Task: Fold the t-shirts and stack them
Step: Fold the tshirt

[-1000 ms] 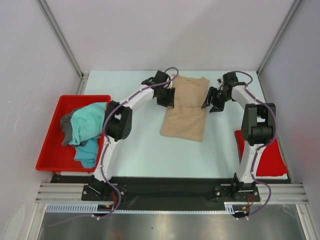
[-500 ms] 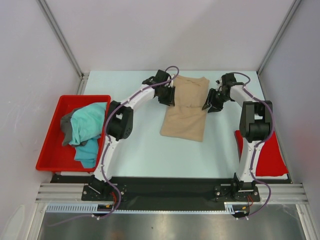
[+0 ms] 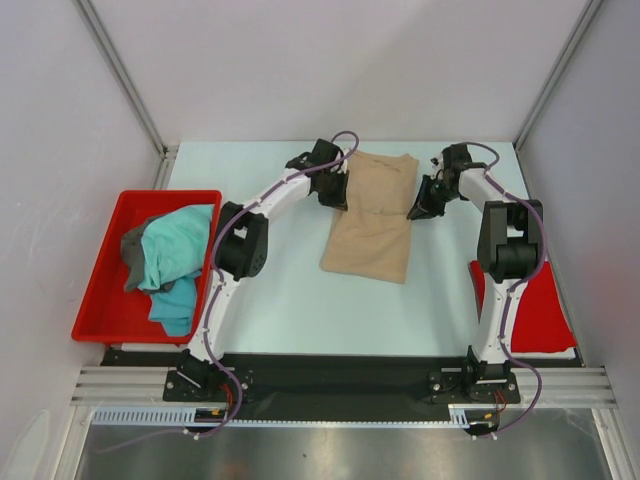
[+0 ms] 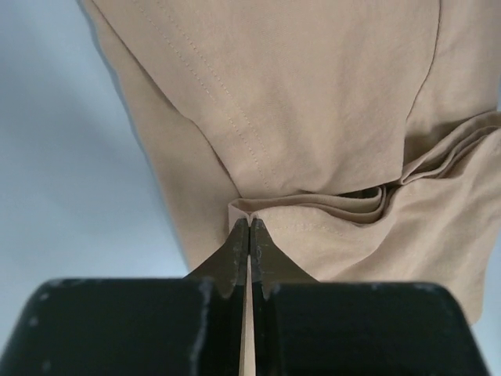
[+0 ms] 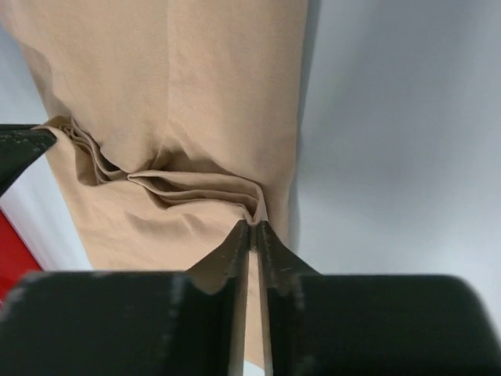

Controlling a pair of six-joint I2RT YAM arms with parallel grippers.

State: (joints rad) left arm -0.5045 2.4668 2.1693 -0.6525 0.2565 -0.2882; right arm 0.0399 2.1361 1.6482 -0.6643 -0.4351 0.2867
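A tan shirt [image 3: 372, 215] lies flat on the pale table [image 3: 290, 300], a little toward 12 o'clock from the middle, folded into a long narrow shape. The left jaws meet its edge at about 10 o'clock and the right jaws meet the opposite edge at about 2 o'clock.

From above, both sets of jaws are only dark shapes against the cloth, and the grip cannot be read there. The wrist cameras show it. In the left wrist view the jaws are pressed together with a thin strip of tan cloth [image 4: 313, 117] between them, pinching the corner of a layered fold. In the right wrist view the jaws are likewise closed on the end of a bunched pleat of the same cloth [image 5: 196, 94], with bare table at 3 o'clock of it.

Only the top view shows the rest. A red tray [image 3: 100, 300] sits at 9 o'clock, holding a crumpled teal shirt [image 3: 175, 250] that lies partly over a dark grey shirt [image 3: 132, 250]. A red mat [image 3: 540, 310] lies at 4 o'clock, partly behind the right arm [image 3: 505, 250].
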